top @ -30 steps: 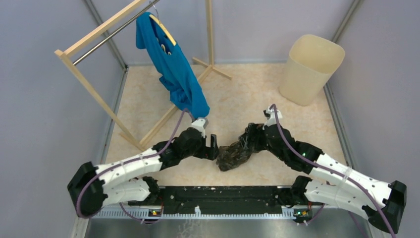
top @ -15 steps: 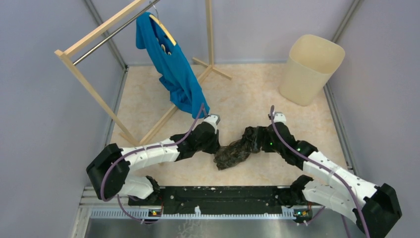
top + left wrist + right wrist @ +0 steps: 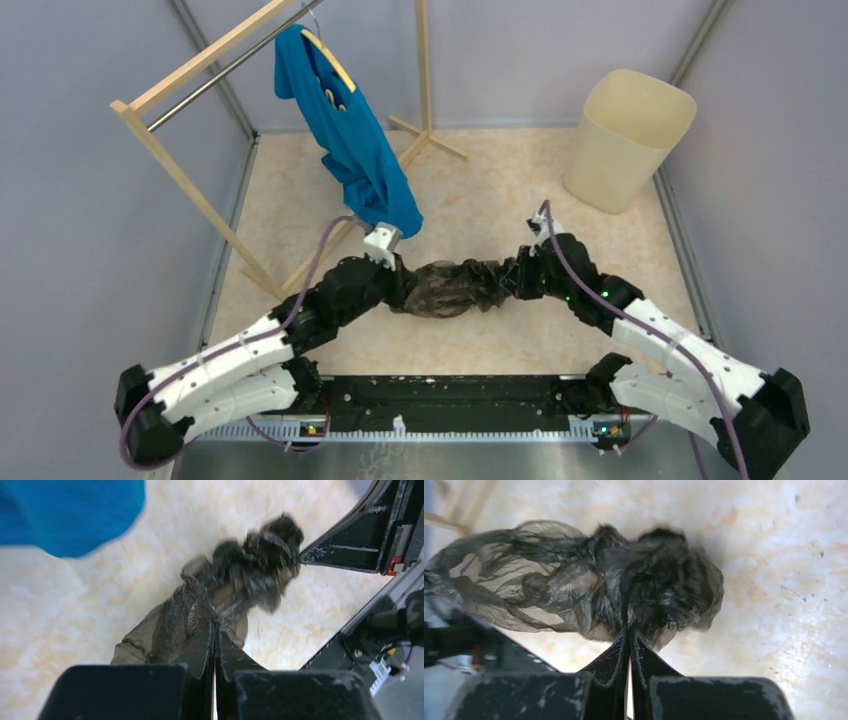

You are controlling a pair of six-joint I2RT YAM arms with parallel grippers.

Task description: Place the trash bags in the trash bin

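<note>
You had both sets of jaws pinching the trash bag [image 3: 455, 285], strung between them over the tabletop [image 3: 480, 190] centre, so the play was pulling it out between the grippers.

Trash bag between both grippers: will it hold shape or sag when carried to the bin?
Likely floppy: the trash bag is thin, crumpled film bunching between the left gripper and right gripper. Probably very light, being see-through. Glossy, so it may slip from the pinches.

White-shelled arms [image 3: 232, 358], black joints [image 3: 352, 290], purple cables [image 3: 318, 258]
</note>
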